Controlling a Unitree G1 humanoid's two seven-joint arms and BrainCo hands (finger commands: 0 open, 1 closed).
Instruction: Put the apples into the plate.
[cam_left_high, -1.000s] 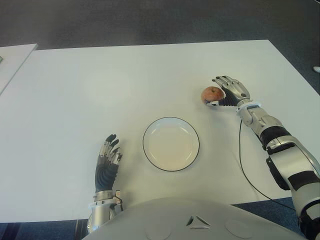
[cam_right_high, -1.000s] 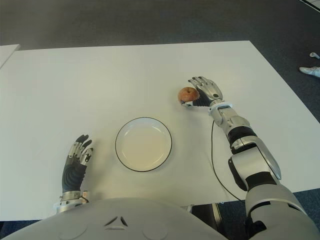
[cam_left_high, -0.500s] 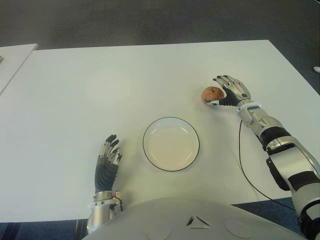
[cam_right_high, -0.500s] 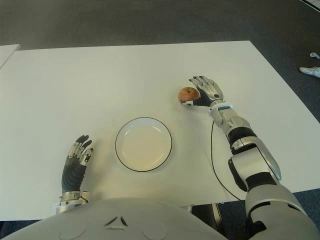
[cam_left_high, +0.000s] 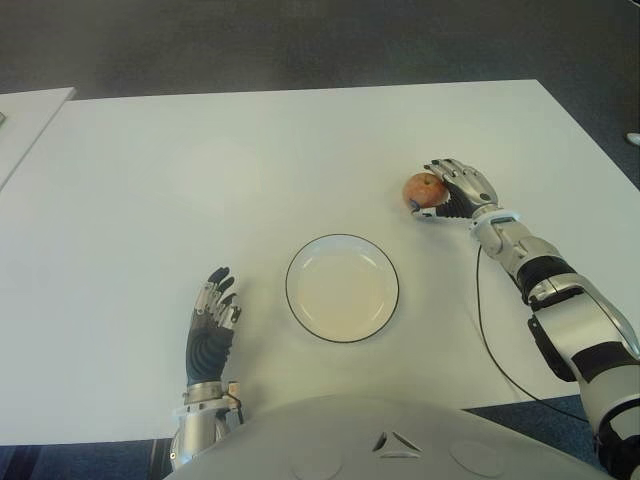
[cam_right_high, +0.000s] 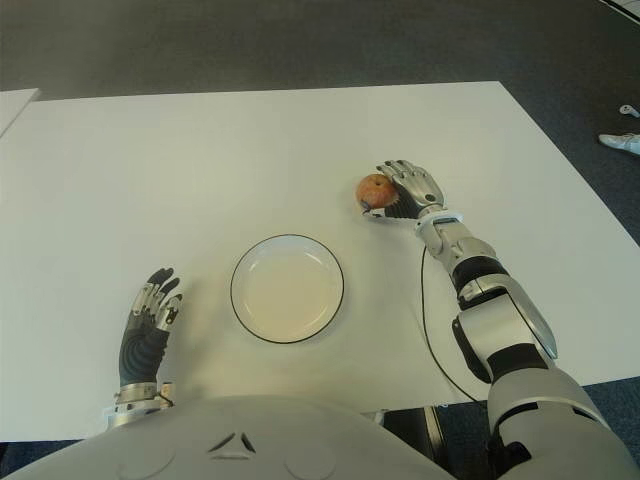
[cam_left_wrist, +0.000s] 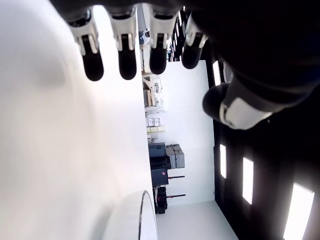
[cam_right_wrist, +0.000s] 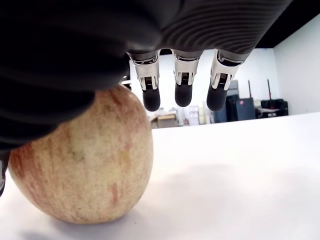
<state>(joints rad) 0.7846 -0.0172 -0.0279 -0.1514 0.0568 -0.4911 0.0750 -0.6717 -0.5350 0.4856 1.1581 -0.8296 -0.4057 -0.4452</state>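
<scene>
On the robot's left, the left robot hand (cam_left_high: 212, 318) shows beside the plate (cam_left_high: 342, 288), to the plate's left, fingers spread and holding nothing. The white plate with its dark rim sits at the middle of the white tabletop (cam_left_high: 250, 170), and nothing lies in it. Farther right and toward the far side, well apart from the plate, a red-yellow apple (cam_left_high: 424, 188) stands on the tabletop. The right robot hand (cam_left_high: 455, 190) is just beside it on the right. In the right wrist view the palm presses against the apple's (cam_right_wrist: 82, 165) side, but three fingers (cam_right_wrist: 183, 82) hang straight past it, not wrapped around, so the hand is not yet closed on the fruit. The risk lies in that half-made grasp: if the fingers curl with the apple off-centre against the palm, the round fruit could roll away across the smooth surface; lifted on a loose hold, it could slip out on the way to the plate.
</scene>
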